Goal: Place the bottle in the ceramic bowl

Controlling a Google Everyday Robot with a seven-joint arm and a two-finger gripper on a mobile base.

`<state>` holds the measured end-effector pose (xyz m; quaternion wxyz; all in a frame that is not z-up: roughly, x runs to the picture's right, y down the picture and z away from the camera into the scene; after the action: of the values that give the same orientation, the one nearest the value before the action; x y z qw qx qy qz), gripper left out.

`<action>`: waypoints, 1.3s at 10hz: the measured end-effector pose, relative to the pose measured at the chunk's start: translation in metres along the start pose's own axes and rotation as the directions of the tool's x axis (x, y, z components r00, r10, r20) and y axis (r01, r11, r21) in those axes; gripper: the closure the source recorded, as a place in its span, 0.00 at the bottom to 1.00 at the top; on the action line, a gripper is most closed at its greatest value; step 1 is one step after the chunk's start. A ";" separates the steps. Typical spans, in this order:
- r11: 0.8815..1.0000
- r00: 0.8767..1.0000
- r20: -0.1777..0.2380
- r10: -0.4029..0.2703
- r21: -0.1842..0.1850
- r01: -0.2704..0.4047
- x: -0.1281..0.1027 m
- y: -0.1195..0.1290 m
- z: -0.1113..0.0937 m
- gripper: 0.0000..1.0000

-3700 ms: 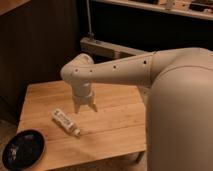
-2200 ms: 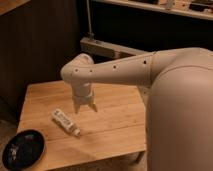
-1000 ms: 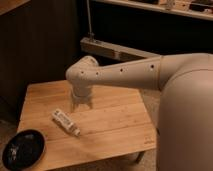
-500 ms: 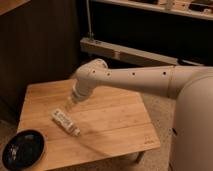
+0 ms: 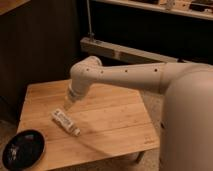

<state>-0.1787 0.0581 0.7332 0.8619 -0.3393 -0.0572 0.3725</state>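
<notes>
Camera view: the gripper point(image 5: 66, 103) is a smear at the arm's point(image 5: 125, 77) tip, well above the wooden table point(image 5: 115, 120); I cannot tell its grip; the bottle point(image 5: 65, 122) lies flat beneath it, apart from the ceramic bowl point(image 5: 22, 149) at the front-left corner; dark panelling stands behind.

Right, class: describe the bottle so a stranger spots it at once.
Start at the light wooden table. On its left half lies the small white cylindrical bottle, below the robot's claw. Unlike the round glossy black bowl, it is slim, pale and labelled.
</notes>
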 end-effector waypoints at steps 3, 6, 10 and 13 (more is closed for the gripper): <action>0.999 0.998 -0.055 -0.014 0.047 0.016 -0.023 0.002 0.012 0.35; 0.997 0.994 -0.110 -0.023 0.073 0.031 -0.010 0.003 0.029 0.35; 0.996 0.987 -0.157 -0.036 0.076 0.049 0.008 0.024 0.047 0.35; 0.996 0.984 -0.163 -0.069 0.052 0.078 0.010 0.048 0.061 0.35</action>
<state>-0.2225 0.1219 0.7483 0.8864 -0.3406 0.0112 0.3133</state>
